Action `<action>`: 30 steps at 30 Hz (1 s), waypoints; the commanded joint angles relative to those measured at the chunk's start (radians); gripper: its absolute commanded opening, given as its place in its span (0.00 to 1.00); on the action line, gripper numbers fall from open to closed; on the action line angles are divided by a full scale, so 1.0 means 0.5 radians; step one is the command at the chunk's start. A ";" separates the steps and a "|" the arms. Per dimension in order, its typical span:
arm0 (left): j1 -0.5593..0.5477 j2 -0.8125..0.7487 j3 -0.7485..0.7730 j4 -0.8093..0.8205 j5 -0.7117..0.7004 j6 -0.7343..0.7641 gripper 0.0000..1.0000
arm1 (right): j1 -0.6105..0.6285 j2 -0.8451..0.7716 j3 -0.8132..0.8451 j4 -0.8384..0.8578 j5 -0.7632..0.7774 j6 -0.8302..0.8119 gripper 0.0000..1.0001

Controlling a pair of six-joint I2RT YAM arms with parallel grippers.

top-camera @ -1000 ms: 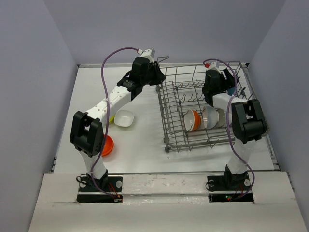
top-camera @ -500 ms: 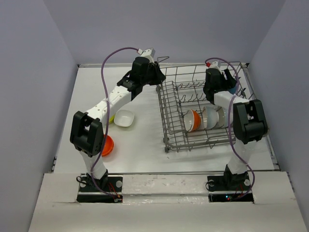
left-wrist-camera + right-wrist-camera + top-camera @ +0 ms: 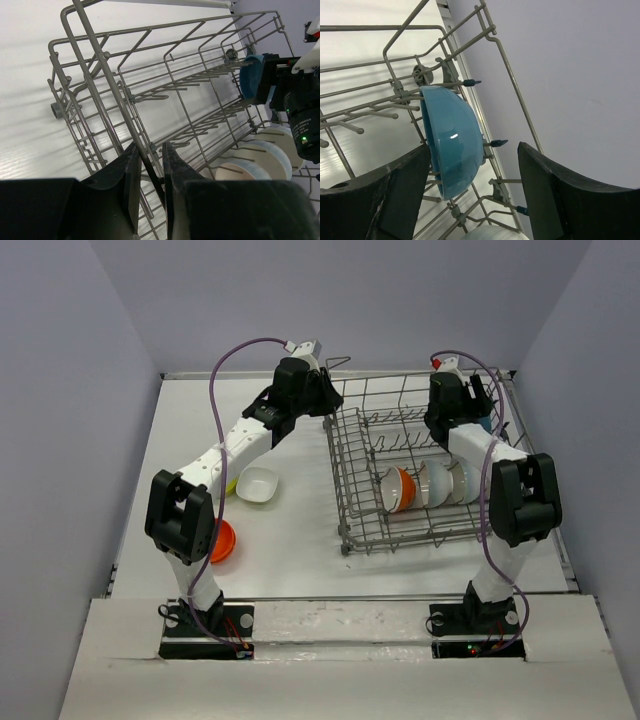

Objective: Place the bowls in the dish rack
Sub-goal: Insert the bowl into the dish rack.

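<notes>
The blue bowl (image 3: 452,140) stands on its edge among the tines at the far right corner of the dish rack (image 3: 340,470), its rounded back turned toward the side wall. The right pincer (image 3: 472,150) sits around it with its jaws spread wide. One finger (image 3: 400,195) is just beside the bowl's rim, and whether it touches cannot be told. The other finger (image 3: 550,195) stands clearly apart from the bowl, out past the rack's wires.

Nearer in the rack, a row of bowls stands upright between the tines. An orange-red bowl (image 3: 398,486) is at the left of the row, and round white bowls (image 3: 437,483) are to its right. The left wrist view shows the white bowls from behind the tines, with the blue bowl farther along the same side.

The rack lies on the right half of the bench (image 3: 180,440), reaching from the middle back to the far edge. The left pincer (image 3: 149,165) is at the rack's far left corner. Its jaws are drawn in on a grey wire bar of the rack wall, which runs down between the two fingers (image 3: 131,185).

More bowls lie on the bench left of the rack. A squarish white bowl (image 3: 257,484) sits upright beside the left arm. A yellow-green bowl (image 3: 232,483) is mostly hidden behind that arm. A second orange-red bowl (image 3: 222,540) lies near the left arm's lower joint, partly covered by it.
</notes>
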 commanded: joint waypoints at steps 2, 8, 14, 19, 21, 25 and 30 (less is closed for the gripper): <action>-0.021 -0.116 0.064 0.167 0.069 0.195 0.00 | 0.009 -0.179 0.137 -0.084 -0.038 0.107 0.76; -0.021 -0.101 0.080 0.151 0.060 0.192 0.00 | 0.009 -0.293 0.192 -0.231 -0.102 0.227 0.77; -0.027 -0.122 0.098 0.127 0.029 0.216 0.18 | 0.027 -0.440 0.361 -0.528 -0.237 0.444 0.78; -0.048 -0.159 0.138 0.099 -0.041 0.247 0.47 | 0.027 -0.581 0.483 -0.752 -0.354 0.619 0.79; -0.054 -0.171 0.153 0.066 -0.087 0.253 0.57 | 0.027 -0.612 0.569 -0.829 -0.391 0.674 0.80; -0.079 -0.183 0.236 -0.057 -0.284 0.274 0.63 | 0.027 -0.649 0.723 -1.038 -0.498 0.813 0.80; -0.097 -0.217 0.270 -0.195 -0.597 0.281 0.64 | 0.027 -0.759 0.772 -1.164 -0.596 0.911 0.80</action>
